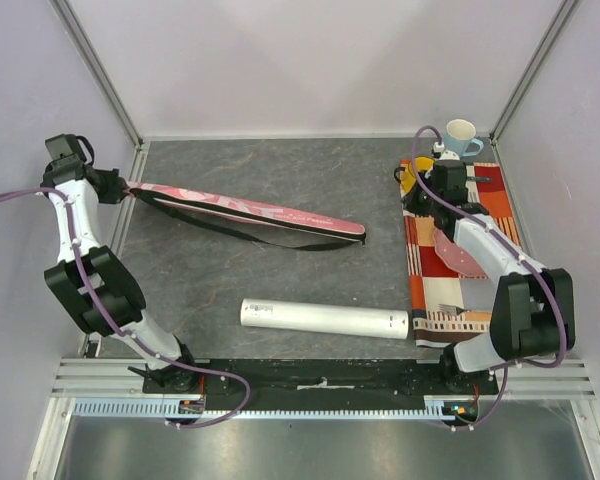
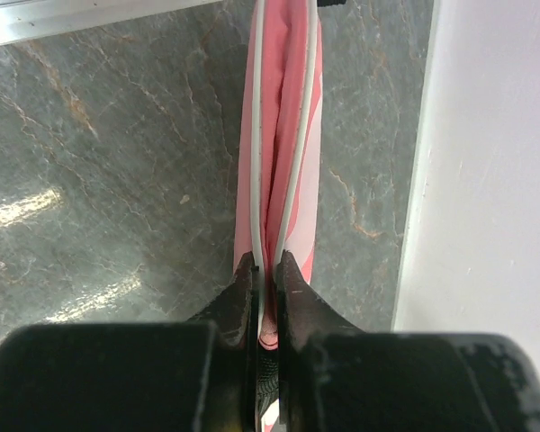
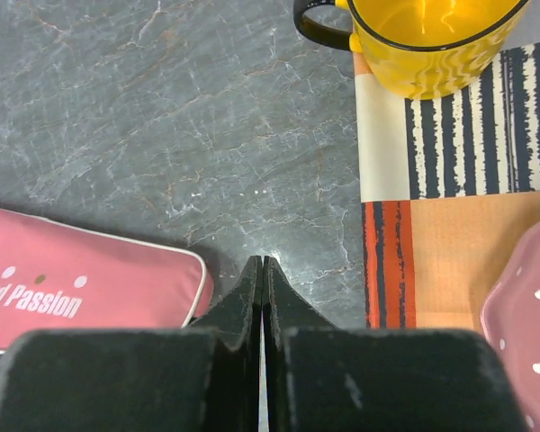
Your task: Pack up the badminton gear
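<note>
Pink fabric racket bag [image 1: 250, 212] spans 9 to 1 o'clock on the grey desk [image 1: 230, 270], its 9 o'clock end pinched by left fingers [image 2: 238, 301]; right fingers [image 3: 243, 301] closed, empty, at 2 o'clock.

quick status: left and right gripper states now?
Left gripper: closed on the end of the pink racket bag.
Right gripper: closed, holding nothing.
</note>
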Motion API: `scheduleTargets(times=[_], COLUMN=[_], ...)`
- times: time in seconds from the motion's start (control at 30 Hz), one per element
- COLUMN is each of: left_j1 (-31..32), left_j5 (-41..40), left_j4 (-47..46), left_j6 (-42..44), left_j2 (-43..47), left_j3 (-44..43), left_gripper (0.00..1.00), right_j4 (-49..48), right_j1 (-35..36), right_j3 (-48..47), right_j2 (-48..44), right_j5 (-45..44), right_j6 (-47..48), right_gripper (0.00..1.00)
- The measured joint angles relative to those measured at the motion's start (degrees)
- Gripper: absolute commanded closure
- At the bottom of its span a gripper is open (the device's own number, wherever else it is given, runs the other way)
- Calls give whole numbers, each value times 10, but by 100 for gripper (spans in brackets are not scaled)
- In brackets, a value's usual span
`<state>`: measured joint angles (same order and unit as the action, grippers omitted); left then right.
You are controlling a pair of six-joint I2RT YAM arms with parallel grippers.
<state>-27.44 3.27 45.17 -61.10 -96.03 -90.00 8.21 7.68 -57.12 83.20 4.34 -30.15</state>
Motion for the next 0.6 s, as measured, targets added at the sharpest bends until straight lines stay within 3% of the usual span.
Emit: scheduleTargets(times=[0.4,0.47,0.5,0.53,0.6], left_j1=[-4,-5,-6,-6,-6], left_j5=[9,15,16,18,27], left_j4=[-14,-23,-25,-31,-44], left_j6=[7,7,7,7,7], left_j2=[-1,1,2,3,5], left_j3=[7,15,18,22,32], left_gripper=[98,98,98,98,98], right_j4=[10,18,19,27,37], right_j1=[30,61,78,103,140], right_j3=[-35,-50,-51,-50,-50], right_j2=[44,42,38,31,23], right_j5=[69,84,90,98,122], right_j6=[50,70,78,87,99], right_gripper=[99,95,84,78,75])
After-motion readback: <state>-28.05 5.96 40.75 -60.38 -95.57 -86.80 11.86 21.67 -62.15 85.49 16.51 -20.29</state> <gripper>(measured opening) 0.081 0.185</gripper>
